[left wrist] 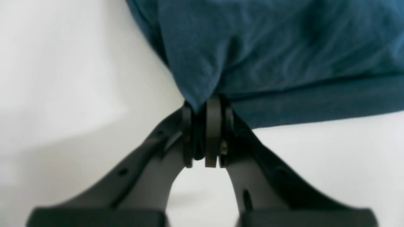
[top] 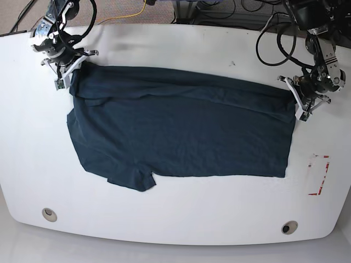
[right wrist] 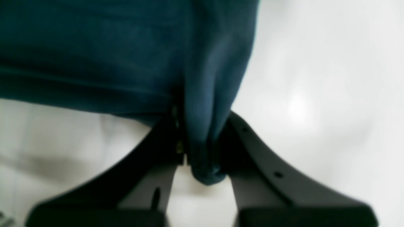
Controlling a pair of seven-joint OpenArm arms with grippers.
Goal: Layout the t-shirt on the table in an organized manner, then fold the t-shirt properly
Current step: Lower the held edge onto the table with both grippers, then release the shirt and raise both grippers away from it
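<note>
The dark navy t-shirt (top: 181,131) lies spread across the white table (top: 175,219), stretched between both arms, with a sleeve hanging toward the front left. At the shirt's right edge my left gripper (top: 298,104) is shut on a pinched corner of cloth. The left wrist view shows that gripper (left wrist: 204,126) with the t-shirt (left wrist: 284,47) bunched between its fingers. My right gripper (top: 68,74) holds the back left corner. The right wrist view shows it (right wrist: 202,142) shut on a thick fold of the t-shirt (right wrist: 94,47) that pokes out below the fingers.
Two round grey grommet holes (top: 49,214) (top: 289,227) sit near the table's front edge. A red tape rectangle (top: 319,175) is at the right, beside the shirt. Black cables (top: 274,33) trail over the table's back right edge.
</note>
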